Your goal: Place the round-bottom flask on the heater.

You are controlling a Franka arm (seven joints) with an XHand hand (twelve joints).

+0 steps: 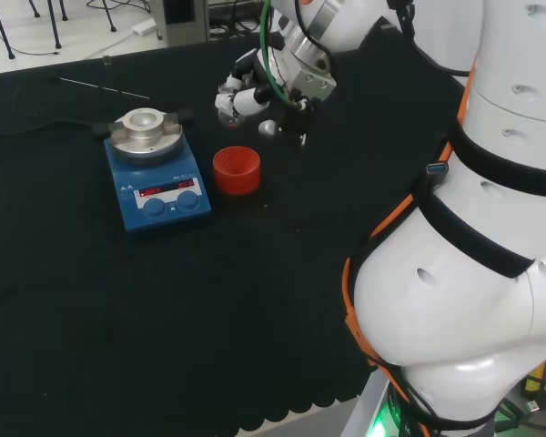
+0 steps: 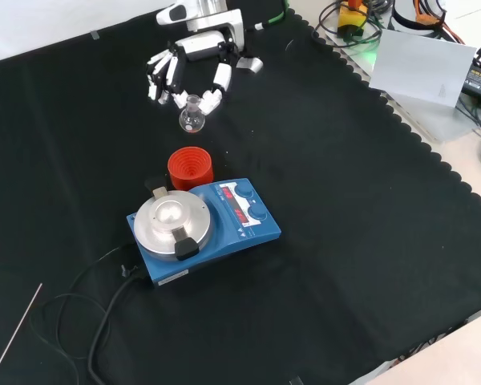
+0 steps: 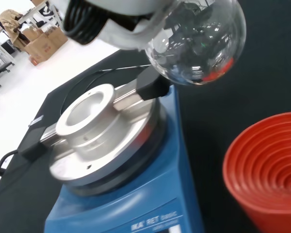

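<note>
Heater and red ribbed stand nearest, below hand. Clear flask hard to make out. Pinched at neck by curled fingers, lifted off cloth.

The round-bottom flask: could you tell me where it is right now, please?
In the front view the round-bottom flask hangs in the hand's fingers near the top, beyond the red ribbed stand and the heater, not yet on it.
</note>
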